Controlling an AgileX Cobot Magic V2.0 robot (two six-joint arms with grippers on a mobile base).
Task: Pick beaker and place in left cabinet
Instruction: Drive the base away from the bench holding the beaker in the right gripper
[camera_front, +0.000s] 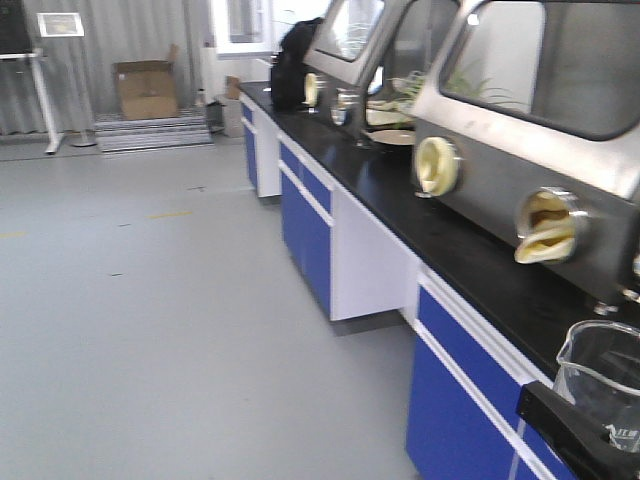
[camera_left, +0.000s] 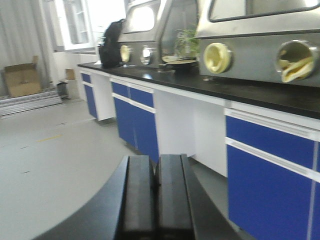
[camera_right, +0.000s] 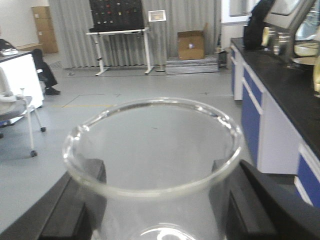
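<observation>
Beyond the beaker (camera_front: 600, 380), a black worktop (camera_front: 470, 262) carries steel gloveboxes (camera_front: 590, 170)

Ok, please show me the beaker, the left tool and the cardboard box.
beaker (camera_right: 160, 212), right wrist view, its clear wall.
left tool (camera_left: 157, 162), left wrist view, between its fingertips.
cardboard box (camera_front: 147, 92), front view, its front face.

The beaker (camera_right: 155, 192) is clear with white print. The left end effector (camera_left: 156, 195) and right end effector (camera_right: 160, 215) are black. The desk (camera_front: 440, 240) is black, its drawers (camera_front: 455, 410) blue and the floor (camera_front: 150, 300) grey.
</observation>
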